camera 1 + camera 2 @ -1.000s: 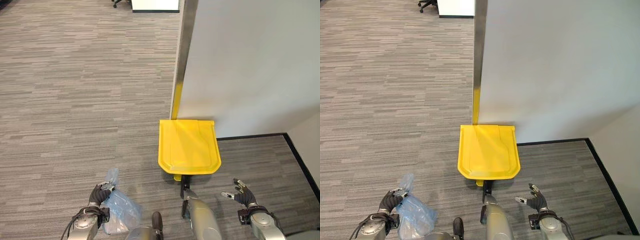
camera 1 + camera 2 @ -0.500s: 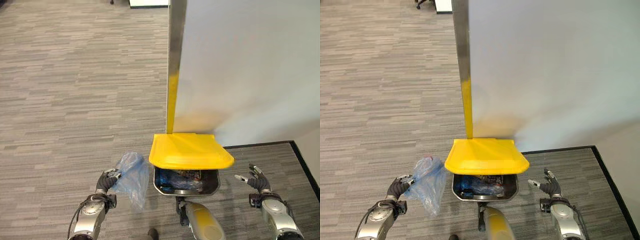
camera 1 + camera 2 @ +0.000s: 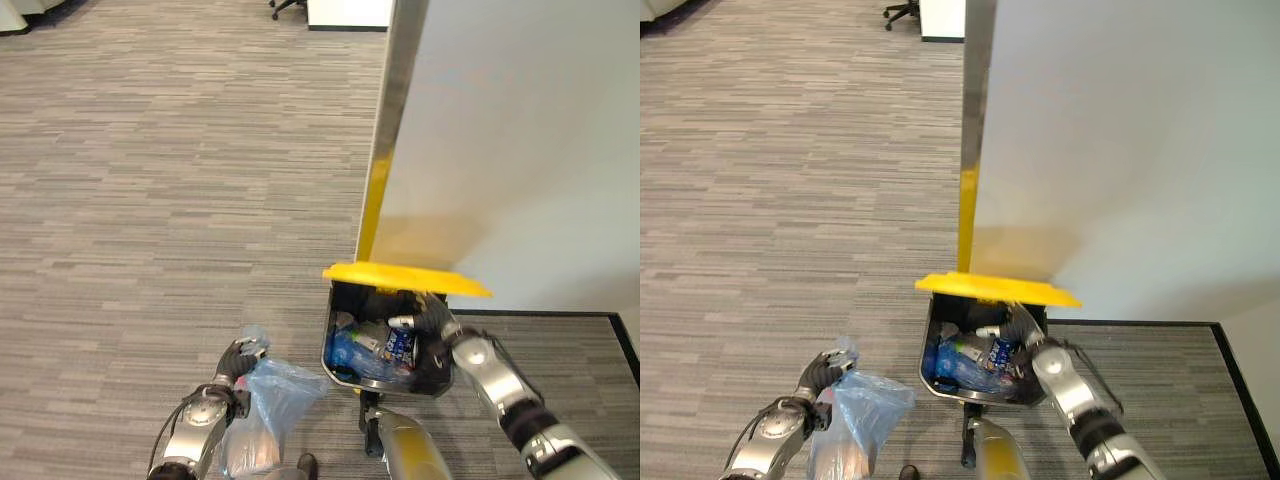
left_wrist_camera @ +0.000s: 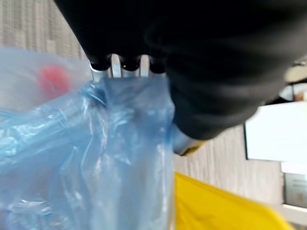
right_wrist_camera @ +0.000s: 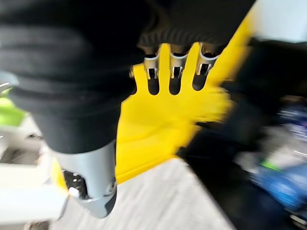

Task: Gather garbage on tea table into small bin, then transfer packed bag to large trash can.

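The left hand [image 3: 236, 362] is curled round the gathered neck of the blue bag [image 3: 262, 420], which hangs low beside the open can [image 3: 940, 330] and is cut off at the head views' lower edge; something red shows blurred through its plastic in the left wrist view. The right hand [image 5: 172, 67] reaches under the raised yellow lid [image 3: 405, 277] with straight, spread fingers, mostly hidden from the head cameras. Inside the can lies dim rubbish [image 3: 375, 345].
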Robot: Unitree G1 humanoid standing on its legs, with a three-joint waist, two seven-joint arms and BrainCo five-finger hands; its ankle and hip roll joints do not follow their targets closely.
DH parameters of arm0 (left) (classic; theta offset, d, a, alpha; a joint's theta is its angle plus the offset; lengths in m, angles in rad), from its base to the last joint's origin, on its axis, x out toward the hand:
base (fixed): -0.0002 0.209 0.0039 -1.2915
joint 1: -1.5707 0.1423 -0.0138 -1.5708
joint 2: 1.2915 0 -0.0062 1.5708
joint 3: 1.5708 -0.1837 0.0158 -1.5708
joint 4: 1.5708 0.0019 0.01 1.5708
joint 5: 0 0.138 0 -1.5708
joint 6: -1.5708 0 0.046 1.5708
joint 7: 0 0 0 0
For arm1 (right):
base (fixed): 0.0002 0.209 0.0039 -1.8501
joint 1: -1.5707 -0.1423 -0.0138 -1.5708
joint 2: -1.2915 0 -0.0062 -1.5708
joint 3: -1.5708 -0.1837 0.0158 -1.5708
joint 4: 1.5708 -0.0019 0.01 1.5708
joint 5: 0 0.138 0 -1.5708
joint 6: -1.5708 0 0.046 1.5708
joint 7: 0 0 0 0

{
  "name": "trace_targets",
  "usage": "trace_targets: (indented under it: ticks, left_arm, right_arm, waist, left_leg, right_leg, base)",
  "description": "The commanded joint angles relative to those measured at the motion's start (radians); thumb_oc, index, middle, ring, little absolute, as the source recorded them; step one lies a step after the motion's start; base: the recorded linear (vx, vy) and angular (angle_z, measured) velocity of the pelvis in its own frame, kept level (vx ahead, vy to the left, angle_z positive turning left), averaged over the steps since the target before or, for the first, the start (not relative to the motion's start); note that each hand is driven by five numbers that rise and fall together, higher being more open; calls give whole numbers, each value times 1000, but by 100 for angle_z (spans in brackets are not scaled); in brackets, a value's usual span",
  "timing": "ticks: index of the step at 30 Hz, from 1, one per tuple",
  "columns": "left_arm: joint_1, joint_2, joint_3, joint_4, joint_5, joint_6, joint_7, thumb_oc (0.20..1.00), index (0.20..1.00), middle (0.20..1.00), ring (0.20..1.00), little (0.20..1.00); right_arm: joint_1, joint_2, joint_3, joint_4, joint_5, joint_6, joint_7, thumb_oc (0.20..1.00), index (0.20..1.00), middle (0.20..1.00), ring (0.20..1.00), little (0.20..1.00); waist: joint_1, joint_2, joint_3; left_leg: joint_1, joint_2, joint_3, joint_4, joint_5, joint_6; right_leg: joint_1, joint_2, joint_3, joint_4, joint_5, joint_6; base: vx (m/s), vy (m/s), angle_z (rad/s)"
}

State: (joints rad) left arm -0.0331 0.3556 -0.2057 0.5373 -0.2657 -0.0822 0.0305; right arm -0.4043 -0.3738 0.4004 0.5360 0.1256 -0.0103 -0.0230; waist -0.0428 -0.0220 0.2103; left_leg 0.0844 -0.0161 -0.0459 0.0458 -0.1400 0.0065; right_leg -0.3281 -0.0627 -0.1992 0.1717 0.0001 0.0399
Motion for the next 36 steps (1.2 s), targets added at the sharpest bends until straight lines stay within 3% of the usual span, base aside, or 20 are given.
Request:
trace_targets:
  ticks: [1, 12, 24, 30, 36]
  left_arm:
    - [-94, 52, -26, -100, -64, -90, -6, 200, 200, 200, 200, 200]
    - [-185, 36, -213, -255, -68, -110, -71, 200, 200, 200, 200, 200]
    - [-405, 40, -310, -337, -63, -138, -41, 200, 200, 200, 200, 200]
    - [-447, 14, -335, -173, 25, -109, -4, 200, 200, 200, 200, 200]
    - [-572, -24, -390, 23, 127, -93, 43, 200, 200, 200, 200, 200]
  right_arm:
    - [-93, 18, 52, 6, -11, -48, -29, 1000, 1000, 1000, 1000, 1000]
    - [-249, 56, 23, 192, 98, -57, -77, 1000, 1000, 1000, 1000, 1000]
    - [-407, -51, 59, 273, 107, -51, -85, 1000, 1000, 1000, 1000, 1000]
    - [-443, -73, 67, 278, 112, -39, -89, 1000, 1000, 1000, 1000, 1000]
    - [-509, -74, 87, 249, 141, -48, -115, 1000, 1000, 1000, 1000, 1000]
  waist:
    - [4, -52, 25]
    - [13, -64, 44]
    - [-15, -90, 57]
    - [-39, -93, 62]
    - [-68, -95, 114]
  left_leg:
    - [60, -106, 25, 102, -198, 32]
    - [51, -111, 39, 102, -199, 38]
    - [66, -113, 93, 88, -206, 40]
    - [65, -115, 111, 86, -208, 44]
    - [28, -122, 127, 123, -215, 48]
  right_leg:
    - [-36, -54, 58, -141, 179, 104]
    - [-46, -50, 62, -145, 196, 115]
    - [-58, -47, 61, -146, 210, 131]
    - [-70, -41, 60, -142, 214, 127]
    - [-107, -41, 75, -121, 214, 124]
  base:
    - [-41, -37, 9]
    - [-32, -12, -2]
    - [-23, 2, -17]
    - [-6, 8, -16]
    - [-46, 11, -4]
